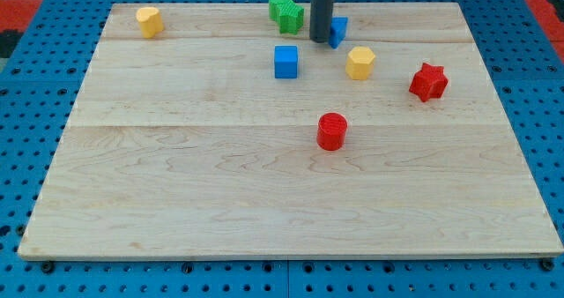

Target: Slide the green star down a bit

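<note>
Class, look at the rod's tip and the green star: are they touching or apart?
Apart. The camera view shows a strip of bare wood between my tip and the green star, which lies toward the view's left of it.

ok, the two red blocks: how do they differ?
Shape: the red star has points around its edge; the red cylinder is round with a flat top.
Place: the red star sits toward the view's right edge of the board; the red cylinder sits nearer the middle and lower in the view.
Shared: same red colour, similar size, both apart from other blocks and well away from my tip, which is near the view's top.
</note>
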